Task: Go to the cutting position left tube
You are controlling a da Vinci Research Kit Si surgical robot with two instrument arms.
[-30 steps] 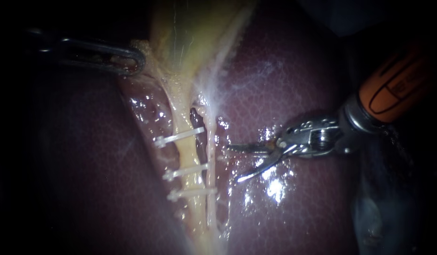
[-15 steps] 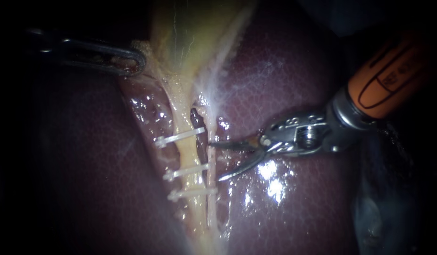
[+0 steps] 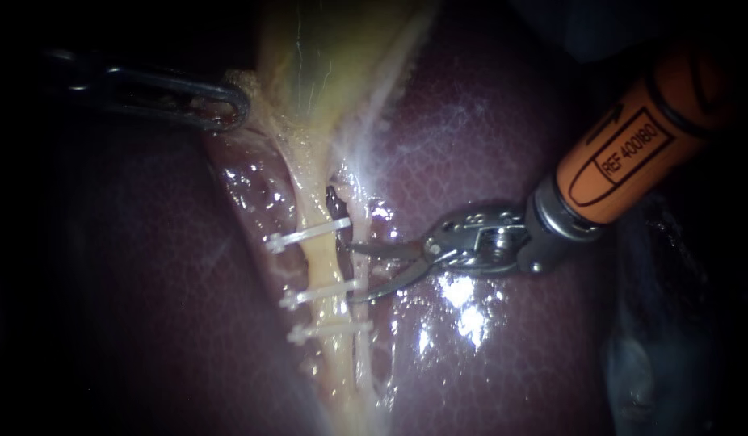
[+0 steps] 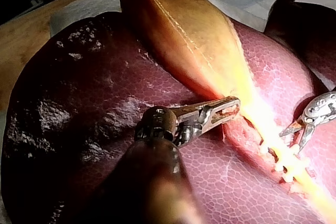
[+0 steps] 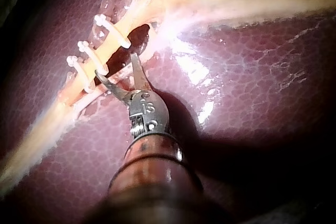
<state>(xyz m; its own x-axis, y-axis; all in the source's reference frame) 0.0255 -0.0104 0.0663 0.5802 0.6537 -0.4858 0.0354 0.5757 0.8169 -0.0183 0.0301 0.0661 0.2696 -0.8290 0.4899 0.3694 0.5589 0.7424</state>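
My right instrument (image 3: 352, 272) has advanced to the clips (image 3: 305, 235), end effector wide open beside the left tube (image 3: 317, 260), perhaps not yet spanning it; left instrument (image 3: 227, 105) clamps the gallbladder (image 3: 325, 56)

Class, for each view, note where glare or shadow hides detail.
Endoscope view: glare on the liver beside the right instrument; darkness swallows the shaft of the left instrument, shut on the gallbladder. Left wrist view: the tube is overexposed. Right wrist view: the right instrument's shadow darkens the liver beside it.
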